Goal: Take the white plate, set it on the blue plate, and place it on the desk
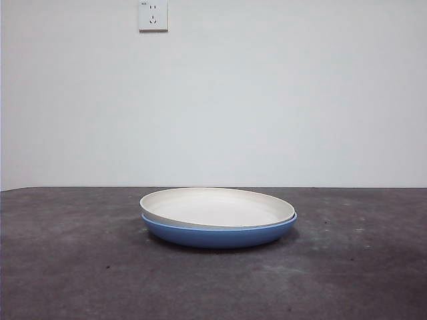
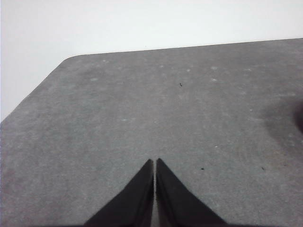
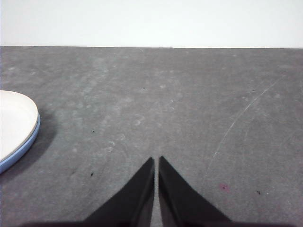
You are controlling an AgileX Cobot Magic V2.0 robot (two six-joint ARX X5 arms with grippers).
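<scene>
On the desk (image 1: pixel 67 267), toward its middle and set back from the near edge, we see the white plate (image 1: pixel 217 207) nested in the blue plate (image 1: pixel 220 235), rims almost matched, white lip slightly proud on one side. We judge the stacking step done; what remains, if anything, is lifting the white plate off onto bare desk. Both arms wait clear of the front view. Right gripper (image 3: pixel 156 161): jaws pressed together, empty, the stack's edge off to one side. Left gripper (image 2: pixel 155 161): likewise closed and empty over bare tabletop. Beyond, a wall socket (image 1: pixel 153 15).
</scene>
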